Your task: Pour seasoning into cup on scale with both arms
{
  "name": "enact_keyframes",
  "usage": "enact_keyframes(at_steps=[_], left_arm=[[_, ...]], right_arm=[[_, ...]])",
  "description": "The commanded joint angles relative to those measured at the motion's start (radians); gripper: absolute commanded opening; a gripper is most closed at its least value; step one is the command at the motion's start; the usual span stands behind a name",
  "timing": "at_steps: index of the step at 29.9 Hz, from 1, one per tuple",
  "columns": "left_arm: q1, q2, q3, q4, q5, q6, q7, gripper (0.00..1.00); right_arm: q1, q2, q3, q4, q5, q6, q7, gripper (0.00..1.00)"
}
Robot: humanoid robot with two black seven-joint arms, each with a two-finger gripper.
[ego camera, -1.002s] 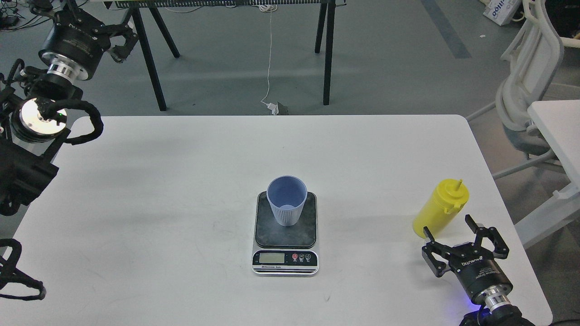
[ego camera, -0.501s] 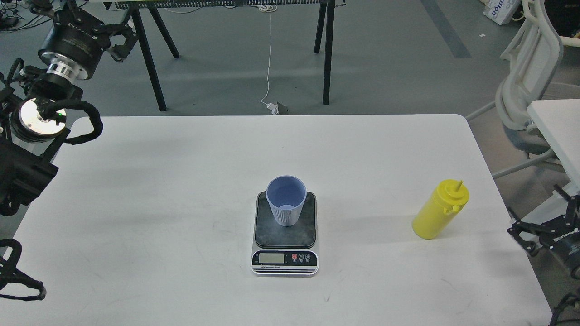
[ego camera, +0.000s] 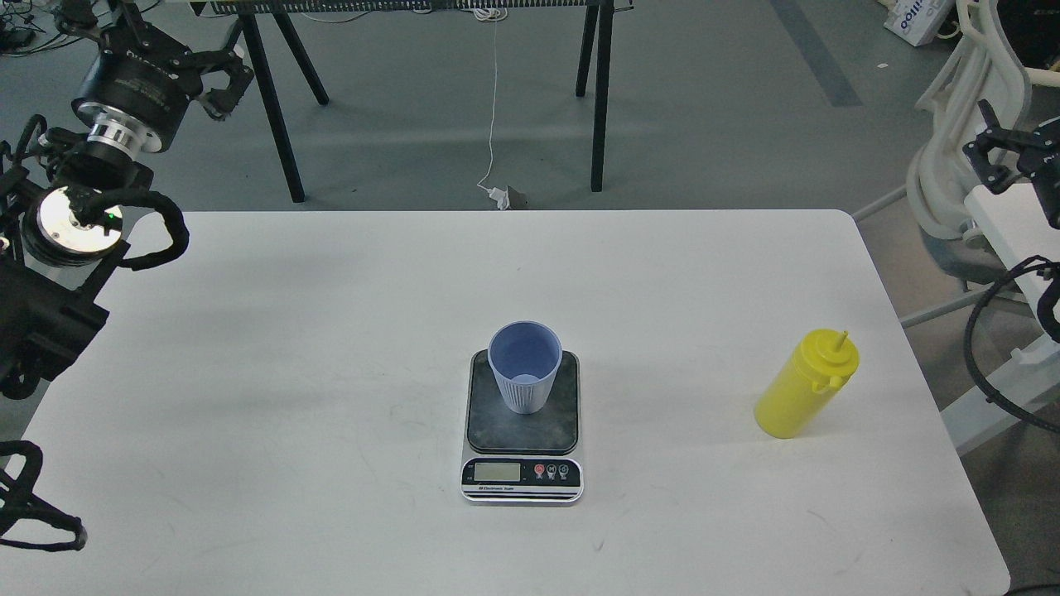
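Note:
The light blue-grey cup (ego camera: 524, 366) stands upright on the dark plate of the scale (ego camera: 522, 481), at the table's front centre. The yellow seasoning bottle (ego camera: 805, 385) stands upright near the table's right edge, with nothing holding it. My left gripper (ego camera: 230, 85) is raised beyond the table's far left corner, open and empty. My right gripper (ego camera: 983, 146) is raised off the table's right side, far above and behind the bottle; it is open, empty and partly cut off by the view's edge.
The white table (ego camera: 331, 331) carries only the scale, cup and bottle. A white chair (ego camera: 952, 165) and a second white table (ego camera: 1014, 228) stand to the right. Black trestle legs (ego camera: 273, 108) and a white cable (ego camera: 493, 108) are behind the table.
My right gripper has left its place just in front of the bottle, swung out past the table's right edge and risen up the right side. The bottle, cup and left arm stay put.

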Motion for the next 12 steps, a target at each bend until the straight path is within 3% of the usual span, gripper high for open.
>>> enact_keyframes(at_steps=[1,6,12], left_arm=[[0.005,-0.001,0.001,0.001,-0.001,-0.004,0.000,1.00],[0.013,-0.005,0.002,0.001,-0.001,-0.004,0.000,1.00],[0.022,-0.007,0.002,0.001,-0.001,-0.001,0.002,1.00]], right_arm=[[0.062,0.097,-0.003,-0.048,0.002,0.000,0.002,0.99],[0.079,0.168,-0.014,-0.080,0.000,0.000,0.002,0.99],[0.087,0.159,-0.012,-0.080,0.000,0.000,0.001,0.99]])
